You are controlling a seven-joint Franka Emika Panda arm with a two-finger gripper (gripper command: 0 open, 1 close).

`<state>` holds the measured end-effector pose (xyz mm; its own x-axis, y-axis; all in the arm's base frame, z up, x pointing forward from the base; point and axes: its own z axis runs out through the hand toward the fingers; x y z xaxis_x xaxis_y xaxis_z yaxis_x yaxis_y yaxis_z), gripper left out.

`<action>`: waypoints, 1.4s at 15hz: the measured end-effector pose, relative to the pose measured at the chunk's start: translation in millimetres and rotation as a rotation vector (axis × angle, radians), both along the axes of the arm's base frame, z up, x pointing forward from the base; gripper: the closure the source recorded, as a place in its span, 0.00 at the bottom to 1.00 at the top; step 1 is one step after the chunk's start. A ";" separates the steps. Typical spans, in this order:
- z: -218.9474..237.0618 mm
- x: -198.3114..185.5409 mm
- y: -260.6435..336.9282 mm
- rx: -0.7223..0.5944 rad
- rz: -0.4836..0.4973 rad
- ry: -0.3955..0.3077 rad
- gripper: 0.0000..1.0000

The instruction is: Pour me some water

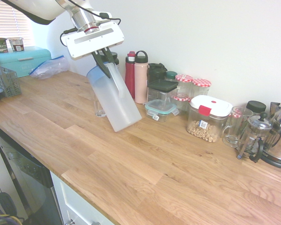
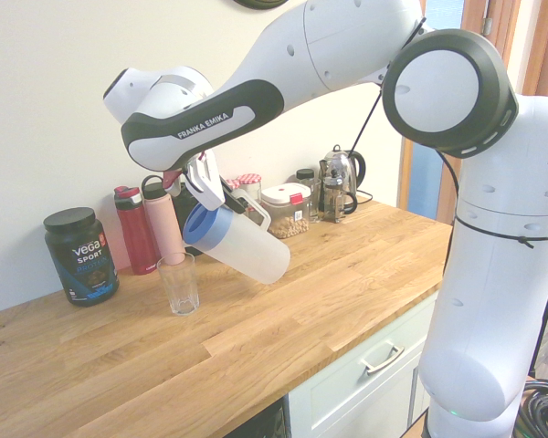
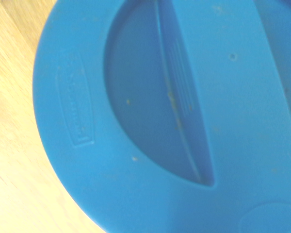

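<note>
**Jug tipped toward the glass, spill risk ahead**

The claw [image 2: 204, 187] is clamped tight on the handle of the jug [image 2: 242, 242], holding it clear of the desk [image 2: 283, 319] and tilted, blue lid [image 2: 196, 224] end highest. The lid sits just above and beside the rim of the empty glass [image 2: 179, 283], which stands on the desk in front of the pink flask [image 2: 164, 228] and red bottle [image 2: 137, 228]. No water can be seen in the jug or the glass. In the wrist view the lid fills nearly the whole picture.

What could go wrong, as I judge it: the spout looks set a little to one side of the glass, so a steeper tilt could send water down its outside onto the wood. The lid edge is close enough to knock the light glass over. With only the handle gripped, the jug might also swing in the claw as it tips.
</note>
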<state>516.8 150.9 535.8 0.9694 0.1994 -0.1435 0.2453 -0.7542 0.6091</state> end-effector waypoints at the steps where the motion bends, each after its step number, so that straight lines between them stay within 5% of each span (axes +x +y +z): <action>1: -1.2 0.9 2.7 -0.009 0.006 0.002 1.00; 21: -15.5 13.2 12.8 -0.105 0.032 -0.021 1.00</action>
<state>530.0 163.7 520.3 0.9657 0.2155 -0.1447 0.2546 -0.6781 0.6894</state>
